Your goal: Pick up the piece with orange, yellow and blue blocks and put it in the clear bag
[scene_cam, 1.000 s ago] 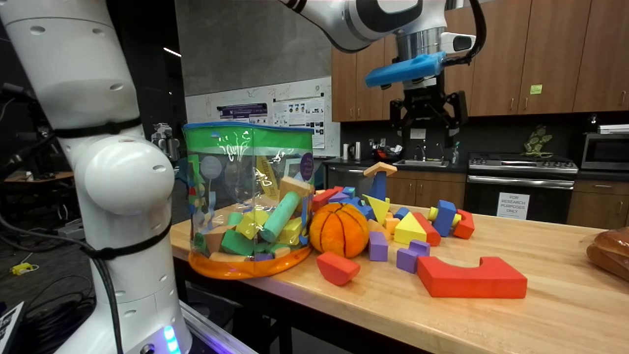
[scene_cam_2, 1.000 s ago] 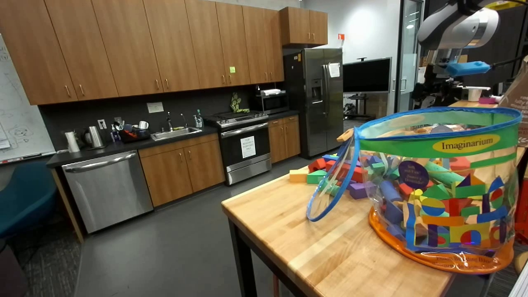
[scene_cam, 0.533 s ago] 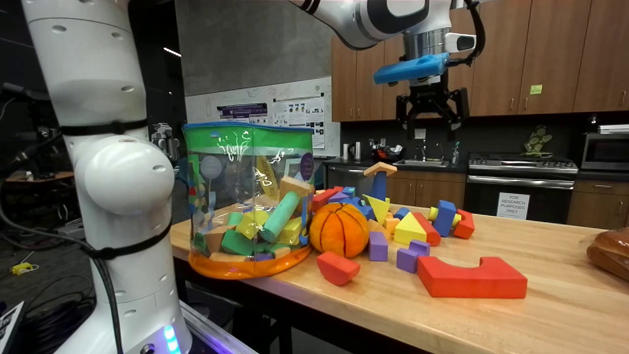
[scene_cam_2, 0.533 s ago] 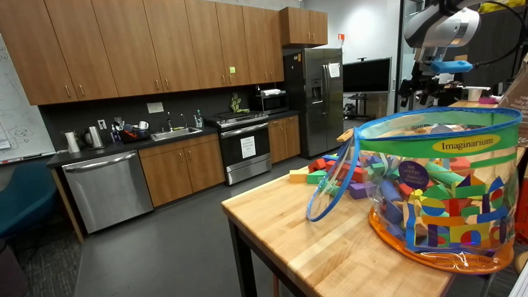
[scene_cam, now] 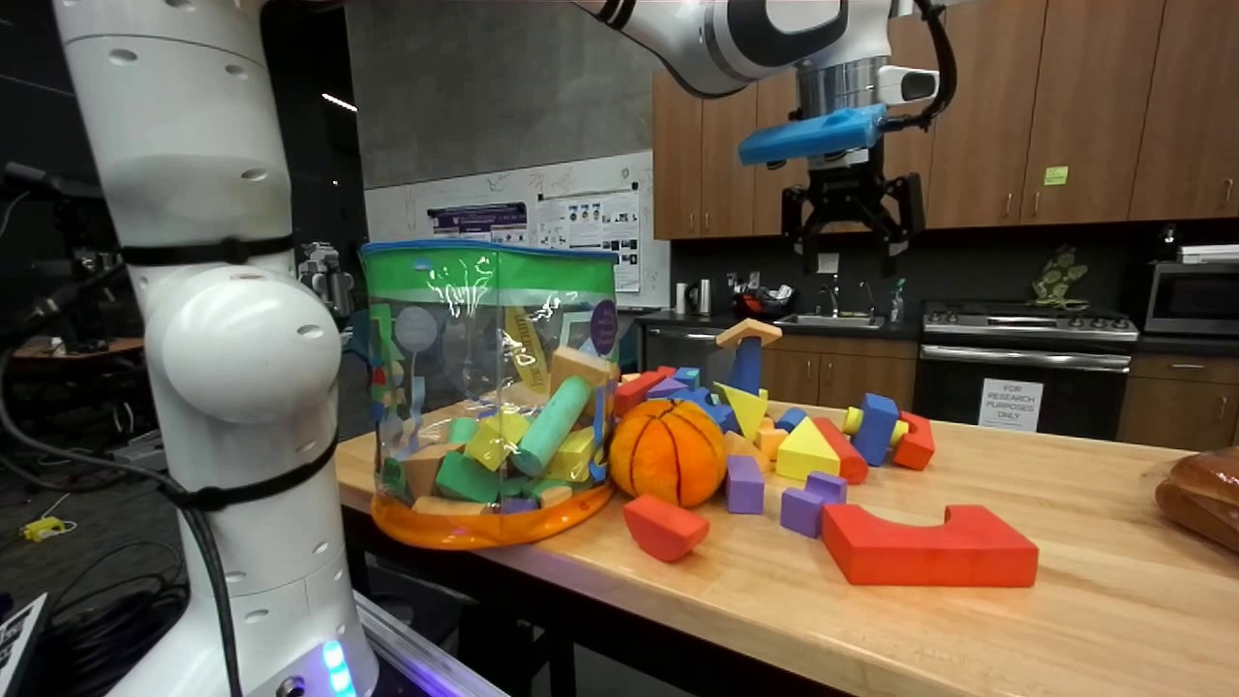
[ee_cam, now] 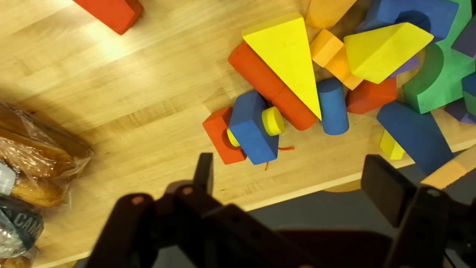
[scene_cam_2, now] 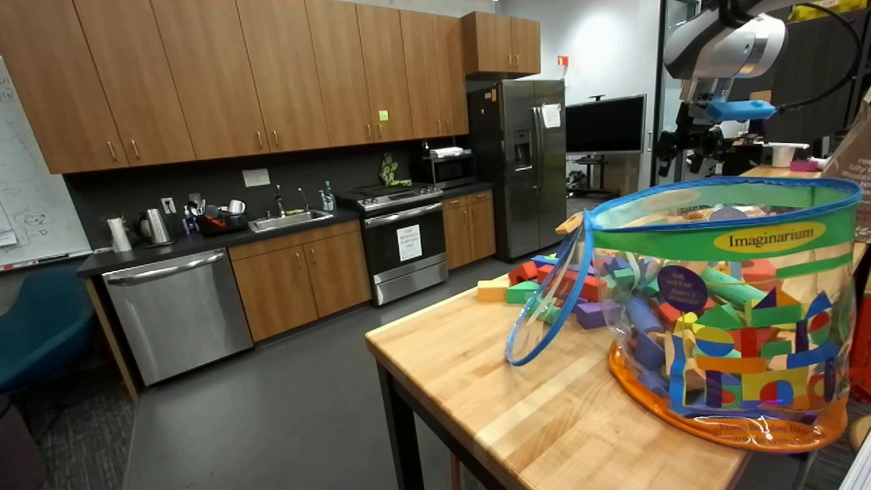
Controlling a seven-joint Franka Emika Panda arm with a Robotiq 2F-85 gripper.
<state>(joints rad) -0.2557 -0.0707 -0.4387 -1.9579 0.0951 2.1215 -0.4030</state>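
Standing upright in an exterior view, the piece of orange, yellow and blue blocks (scene_cam: pixel 745 366) has its long axis near vertical, the roof-shaped orange cap (scene_cam: pixel 750 332) pointing up. In the wrist view the blue shaft (ee_cam: pixel 416 136) slants to the lower right, ending in the cap at the view's border, with a partly hidden yellow block (ee_cam: pixel 391 146) beside it near the edge of the table (ee_cam: pixel 148 156). The gripper (scene_cam: pixel 849 259) hangs above the loose blocks (scene_cam: pixel 808 453), fingers spread wide with a gap between them. The clear bag (scene_cam_2: pixel 653 239) stands with its mouth uncovered and its blue-rimmed lid (scene_cam_2: pixel 552 309) hanging at the side; a green cylinder (scene_cam: pixel 555 426) leans inside among yellow, green and tan blocks (scene_cam: pixel 469 476). An orange ball (scene_cam: pixel 668 453) sits just beside the bag; contact cannot be told. In an exterior view, the table's surface extends between a red arch block (scene_cam: pixel 929 557) and bagged bread (scene_cam: pixel 1205 494).
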